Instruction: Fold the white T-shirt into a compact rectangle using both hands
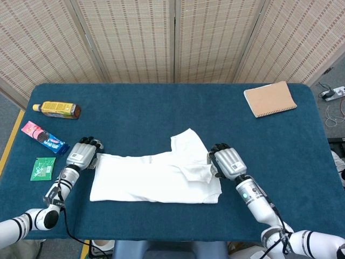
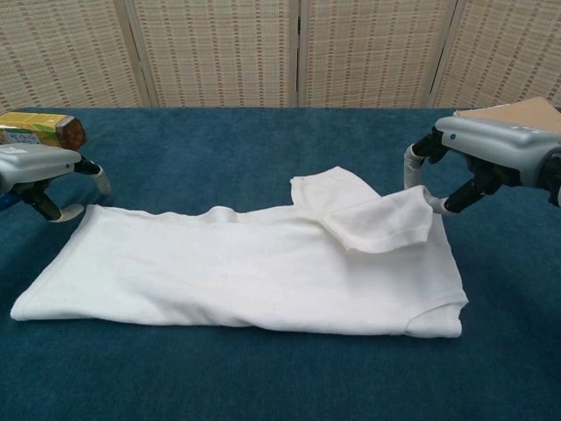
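The white T-shirt (image 1: 153, 177) lies folded lengthwise in a flat band across the near middle of the blue table (image 1: 161, 113); one sleeve sticks out at its far edge. My left hand (image 1: 83, 153) sits at the shirt's left end. Its fingers (image 2: 67, 213) are spread just off the shirt's corner, which lies flat. At the right end, my right hand (image 1: 226, 161) pinches the edge of a turned-over flap (image 2: 386, 224) between thumb and finger (image 2: 437, 207). The flap is a little above the cloth (image 2: 237, 272).
A bottle of yellow drink (image 1: 56, 109), a pink and blue snack packet (image 1: 44, 138) and a green sachet (image 1: 42, 168) lie at the table's left edge. A brown notebook (image 1: 269, 99) rests at the far right. A woven screen stands behind the table.
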`<act>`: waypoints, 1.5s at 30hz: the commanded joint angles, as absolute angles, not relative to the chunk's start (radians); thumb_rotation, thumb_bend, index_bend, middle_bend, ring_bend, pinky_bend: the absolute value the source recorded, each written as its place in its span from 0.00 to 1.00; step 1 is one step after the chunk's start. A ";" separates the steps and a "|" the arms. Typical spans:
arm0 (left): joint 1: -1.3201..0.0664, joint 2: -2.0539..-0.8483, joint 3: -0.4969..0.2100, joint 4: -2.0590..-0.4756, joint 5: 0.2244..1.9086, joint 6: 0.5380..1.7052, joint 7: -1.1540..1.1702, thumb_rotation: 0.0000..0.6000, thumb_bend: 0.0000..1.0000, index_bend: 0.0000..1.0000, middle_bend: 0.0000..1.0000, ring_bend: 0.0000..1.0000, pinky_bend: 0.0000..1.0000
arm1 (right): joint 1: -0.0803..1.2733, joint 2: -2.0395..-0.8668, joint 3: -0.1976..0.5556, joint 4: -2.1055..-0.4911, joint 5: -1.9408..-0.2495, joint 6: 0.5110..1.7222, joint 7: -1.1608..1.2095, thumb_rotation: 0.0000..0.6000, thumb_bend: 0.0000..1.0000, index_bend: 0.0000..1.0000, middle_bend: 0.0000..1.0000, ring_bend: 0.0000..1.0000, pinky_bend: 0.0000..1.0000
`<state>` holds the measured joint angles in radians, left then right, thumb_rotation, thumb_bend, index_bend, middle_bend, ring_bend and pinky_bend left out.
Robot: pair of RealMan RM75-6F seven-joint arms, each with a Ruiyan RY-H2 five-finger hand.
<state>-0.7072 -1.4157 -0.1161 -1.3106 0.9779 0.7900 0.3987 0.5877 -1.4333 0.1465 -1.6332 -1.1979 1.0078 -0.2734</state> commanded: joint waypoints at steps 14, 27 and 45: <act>-0.590 -1.286 -0.115 -1.481 1.023 1.006 0.335 1.00 0.47 0.13 0.10 0.00 0.05 | 0.641 -1.538 0.188 -1.488 -1.116 0.990 -0.312 1.00 0.48 0.72 0.42 0.21 0.20; -0.522 -1.196 -0.096 -1.570 1.079 1.082 0.305 1.00 0.47 0.12 0.10 0.00 0.04 | 0.663 -1.608 0.217 -1.360 -1.067 0.984 -0.296 1.00 0.48 0.72 0.42 0.21 0.20; -0.518 -1.187 -0.100 -1.607 1.086 1.077 0.324 1.00 0.47 0.12 0.09 0.00 0.04 | 0.667 -1.642 0.234 -1.270 -1.044 0.975 -0.259 1.00 0.48 0.72 0.41 0.21 0.20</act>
